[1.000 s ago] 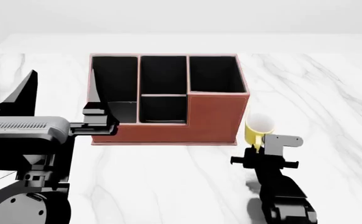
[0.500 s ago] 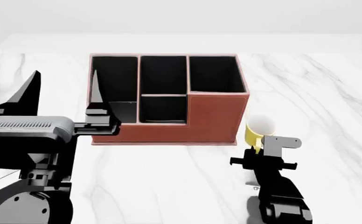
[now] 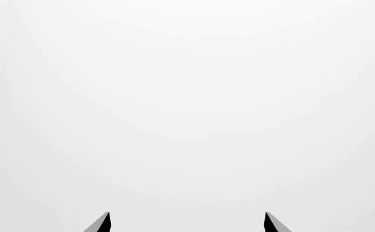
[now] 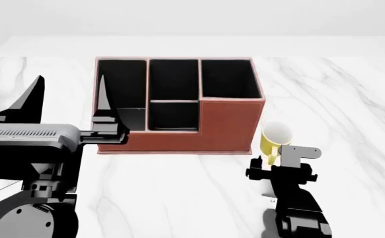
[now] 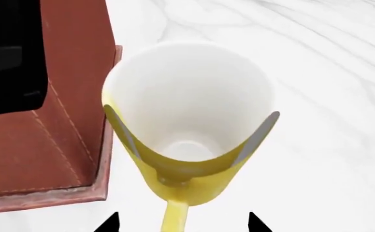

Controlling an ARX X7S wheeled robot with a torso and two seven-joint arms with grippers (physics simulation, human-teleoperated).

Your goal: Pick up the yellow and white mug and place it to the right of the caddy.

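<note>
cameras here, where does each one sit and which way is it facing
Head view: on the head, looking down over marble table, caddy, yellow and white mug; both arms show.
Left wrist view: by the left gripper, facing blank white; jaw tips only.
Right wrist view: by the right gripper, looking into the mug.
Head and right wrist views share mug and caddy.

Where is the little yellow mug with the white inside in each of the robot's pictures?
Head view: the yellow and white mug stands right of centre, beside the reddish-brown rectangular caddy.
Right wrist view: the mug fills the middle, seen from above.
Left wrist view: not in it.
Shared landmark: the caddy's corner next to the mug.
</note>
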